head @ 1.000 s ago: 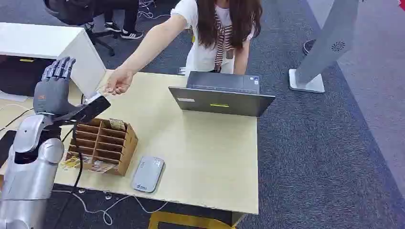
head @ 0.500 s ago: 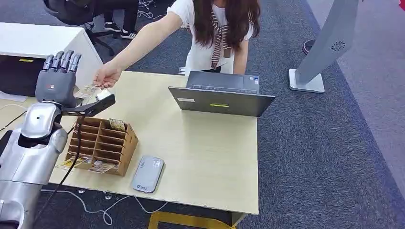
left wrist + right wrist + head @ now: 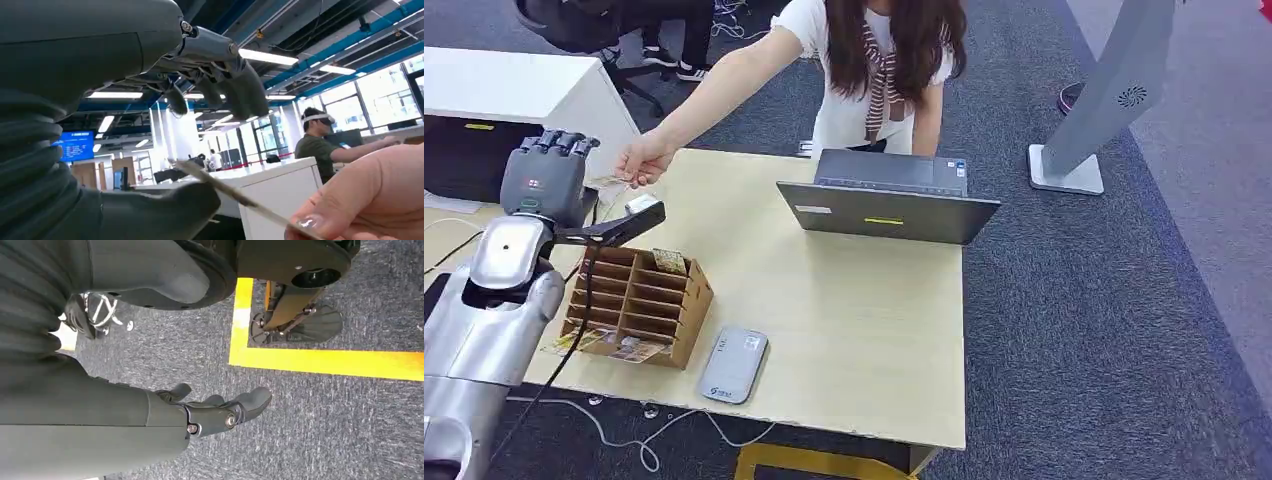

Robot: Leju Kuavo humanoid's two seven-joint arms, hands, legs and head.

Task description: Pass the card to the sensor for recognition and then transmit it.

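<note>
Your left hand [image 3: 546, 178] was raised beside the table [image 3: 844, 330], thumb under the card [image 3: 225, 192], fingers curled above and apart from it; a person's hand [image 3: 642, 160] pinched its far end. Your right hand [image 3: 215, 412] hung loosely curled, holding nothing.

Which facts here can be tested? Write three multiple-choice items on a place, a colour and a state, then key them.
1. The flat grey device lies:
A. on the laptop
B. on the table beside the wooden rack
C. on the carpet

2. The floor line in the right wrist view is:
A. yellow
B. red
C. white

3. The right hand:
A. holds a card
B. presses a keyboard
C. holds nothing

Key: B, since it rests on the tabletop next to the rack; A, a yellow band crosses the grey carpet; C, its fingers hang apart over the floor.
</note>
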